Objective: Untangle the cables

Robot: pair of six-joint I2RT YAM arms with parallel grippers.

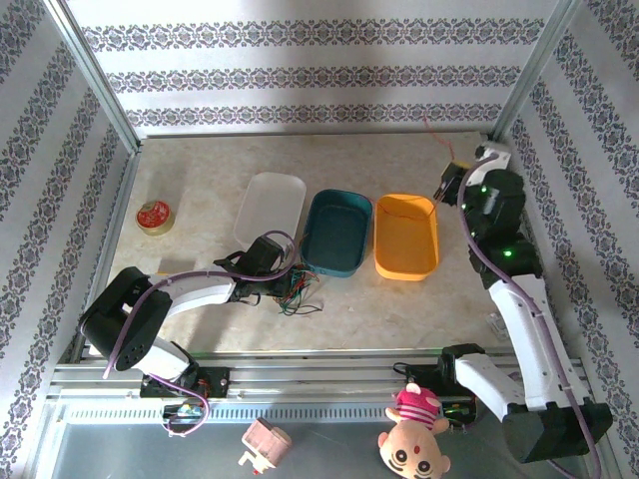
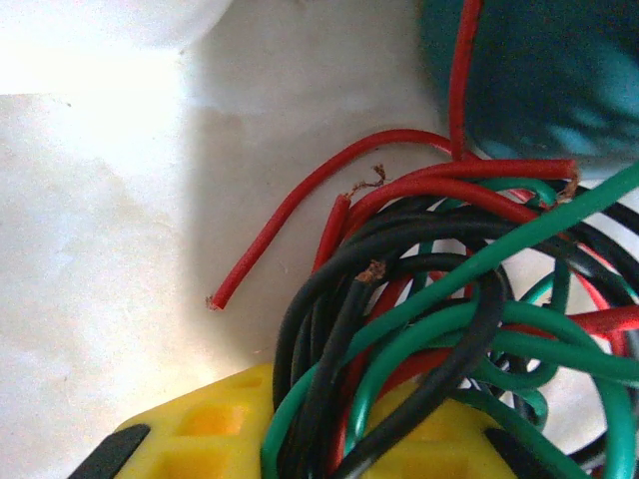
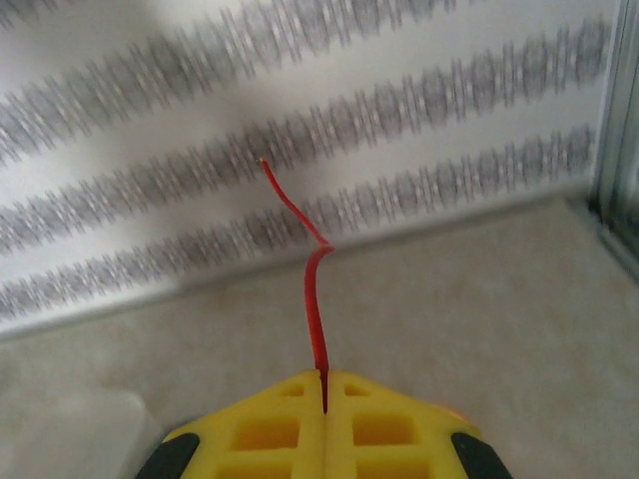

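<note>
Right gripper (image 3: 324, 387), jaws clenched on a single red cable (image 3: 316, 299) that stands up free toward the striped wall (image 3: 150, 110), near the far right corner of the orange tray (image 1: 404, 244). Left gripper (image 2: 334, 429), fingers (image 2: 215, 424) clamped around the tangled cables (image 2: 469, 299), red, green and black, which rest on the table (image 1: 399, 304) just beside the teal tray (image 1: 337, 235).

The cables (image 2: 449, 329) pile over the left fingers (image 2: 215, 429) and run off the right and bottom edges — their loops cover the gap between them. From above, strands are too small to separate. A red wire (image 3: 314, 319) vanishes between the right fingers (image 3: 290, 394) — its lower end hidden.
</note>
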